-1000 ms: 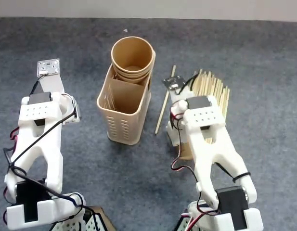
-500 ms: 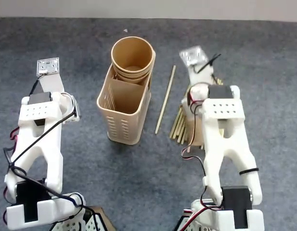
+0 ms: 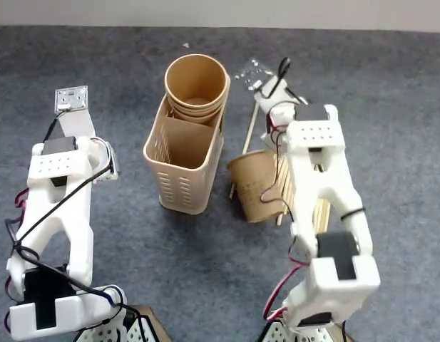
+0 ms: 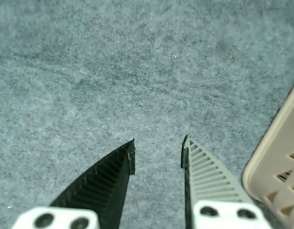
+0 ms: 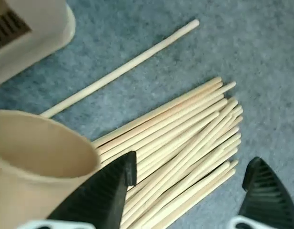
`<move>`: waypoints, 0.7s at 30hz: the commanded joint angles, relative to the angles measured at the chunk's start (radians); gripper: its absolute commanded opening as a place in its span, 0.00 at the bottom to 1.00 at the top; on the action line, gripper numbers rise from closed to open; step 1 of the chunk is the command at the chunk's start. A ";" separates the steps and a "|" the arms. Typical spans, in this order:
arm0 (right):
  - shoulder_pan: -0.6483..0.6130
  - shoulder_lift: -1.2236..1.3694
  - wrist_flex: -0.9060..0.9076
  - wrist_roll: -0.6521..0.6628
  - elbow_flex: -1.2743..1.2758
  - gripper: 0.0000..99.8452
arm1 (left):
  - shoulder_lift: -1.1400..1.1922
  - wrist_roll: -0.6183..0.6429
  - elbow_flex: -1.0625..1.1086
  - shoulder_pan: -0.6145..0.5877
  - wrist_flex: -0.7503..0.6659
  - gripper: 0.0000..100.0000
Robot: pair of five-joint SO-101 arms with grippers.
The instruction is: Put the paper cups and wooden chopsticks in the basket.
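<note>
Right gripper [image 5: 192, 164]: jaws wide apart, empty, above chopstick bundle [image 5: 185, 129] at frame centre. Loose paper cup [image 5: 37, 148]: lower left, seemingly tipped, just beside bundle. Basket [image 3: 178, 182]: centre of high view, stacked cups [image 3: 196, 82] in its upper compartment. Advice: descend square across bundle, clear of cup. Left gripper [image 4: 158, 142]: jaws parted, empty, over bench [image 4: 89, 71].

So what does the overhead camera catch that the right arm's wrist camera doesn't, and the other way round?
From above: the stack of paper cups standing in the far compartment of the basket, plus the left arm. From the wrist: the right gripper, open, over the bundle of chopsticks. Both: the loose paper cup, the single chopstick, the bundle and part of the basket.
</note>
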 commanded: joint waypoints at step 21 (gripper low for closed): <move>-0.016 -0.117 0.702 -0.512 -0.280 0.34 | -0.030 0.002 -0.007 0.016 -0.015 0.19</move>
